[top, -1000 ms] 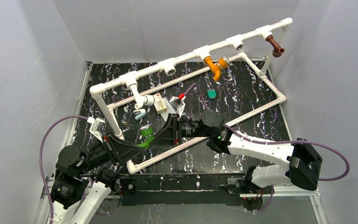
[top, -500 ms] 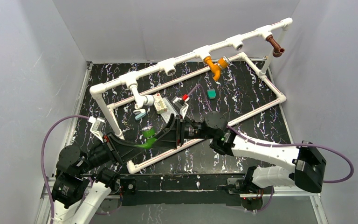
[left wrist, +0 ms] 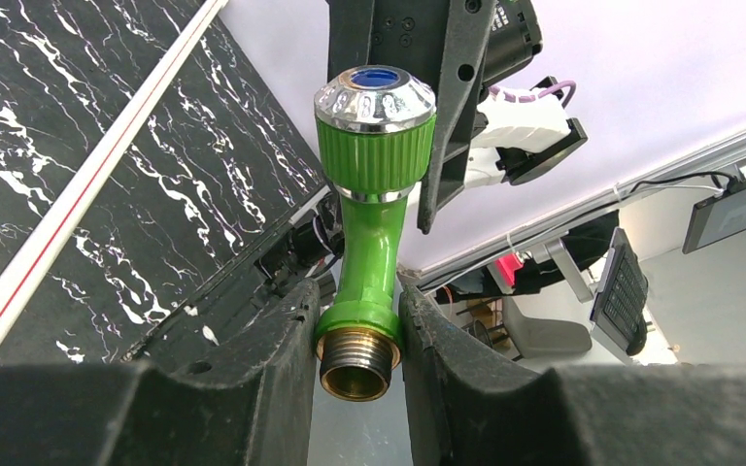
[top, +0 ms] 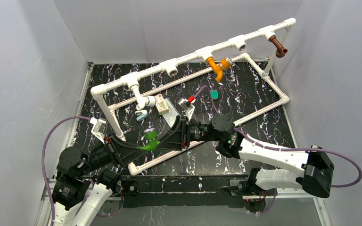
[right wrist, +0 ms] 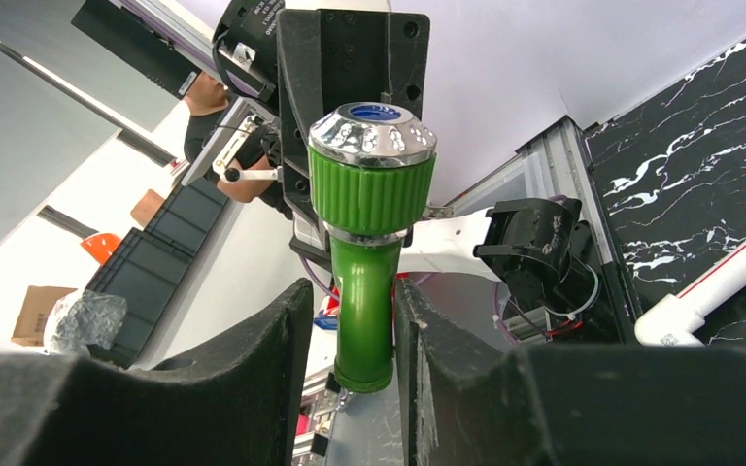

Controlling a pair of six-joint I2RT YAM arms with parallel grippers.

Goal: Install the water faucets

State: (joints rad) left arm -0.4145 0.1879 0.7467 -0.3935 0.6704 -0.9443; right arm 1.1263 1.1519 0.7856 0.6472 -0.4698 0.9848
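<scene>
1. Two tools meet at one bright green plastic faucet point(top: 148, 140) with a chrome-capped round knob. It is held clear of the black marbled bench point(top: 245, 84), just inside the near rail of the white pipe frame point(top: 188, 57), toward the frame's left end.
2. Left tool point(left wrist: 357, 311): the jaws are clamped on the faucet's collar, directly beside the brass threaded end. Both pads press against the green plastic.
3. Right tool point(right wrist: 353, 301): the jaws stand narrowly apart and straddle the stem below the knob. In the right wrist view one pad meets the stem, and a slit of background shows at the other pad.
4. Long axis: roughly level, running from one tool to the other. The knob is uppermost with its blue-centred cap facing up, and the brass thread points sideways, toward the left tool. The stem bends gently between the two ends.
5. Fitted on the upper pipe:
   - an orange plastic faucet point(top: 216, 67) under the middle tee, spout down;
   - a brown faucet point(top: 278, 46) at the right end;
   - a white faucet point(top: 144, 101) under the left tee.
6. A small flat teal piece point(top: 214, 94) lies on the bench, apart from both tools.
</scene>
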